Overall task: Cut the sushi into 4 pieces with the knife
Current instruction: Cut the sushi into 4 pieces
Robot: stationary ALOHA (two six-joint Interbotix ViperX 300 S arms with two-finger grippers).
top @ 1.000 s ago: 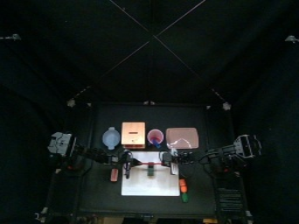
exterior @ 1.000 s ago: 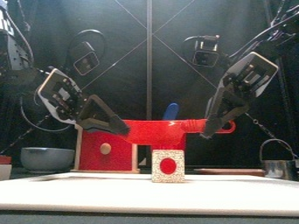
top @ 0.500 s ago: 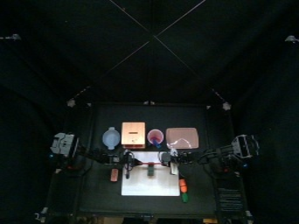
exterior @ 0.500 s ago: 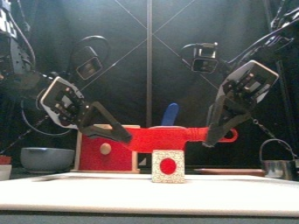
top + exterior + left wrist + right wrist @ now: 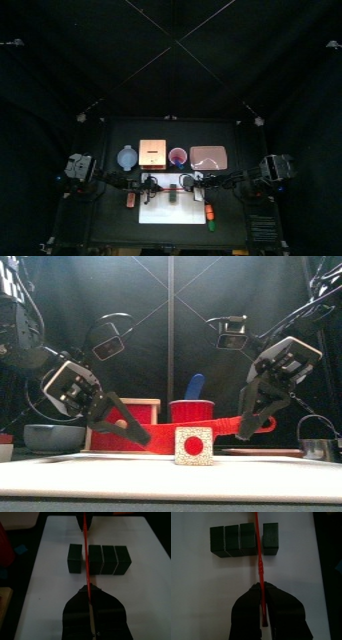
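**ITEM: SUSHI ROLL ON BOARD, RED KNIFE HELD AT BOTH ENDS**

1. Surface: black table (image 5: 96, 218), front edge nearest you. White cutting board (image 5: 171, 208) lies at centre front.
2. Room: black curtains at back and both sides; arms enter from L and R.
3. Task item: sushi roll (image 5: 99, 560), 4 dark green blocks in a row, sits on the board approx. mid-way between the two grippers. In the front view you see its end face, white w/ a red centre.
4. Red knife (image 5: 187, 432): lies tilted across the roll, edge-on in both wrist views. Blade lines up w/ the seam between one end block and the other three. You can't tell how deep it sits.
5. Left gripper (image 5: 134, 436): jaws closed narrow on one end of the red knife.
6. Right gripper (image 5: 249, 426): jaws closed narrow on the other end.
7. Back row, L to R in the top view: blue-grey bowl (image 5: 127, 157), wooden box (image 5: 154, 153) w/ red drawer front, red cup (image 5: 178, 157) holding a blue knife (image 5: 195, 385), pink tray (image 5: 207, 156).
8. Misc.: metal cutter (image 5: 315, 448) at far R. Small orange toy (image 5: 131, 199) just L of the board. Orange-and-green toy (image 5: 211, 213) at the board's R edge. Both too small to name.
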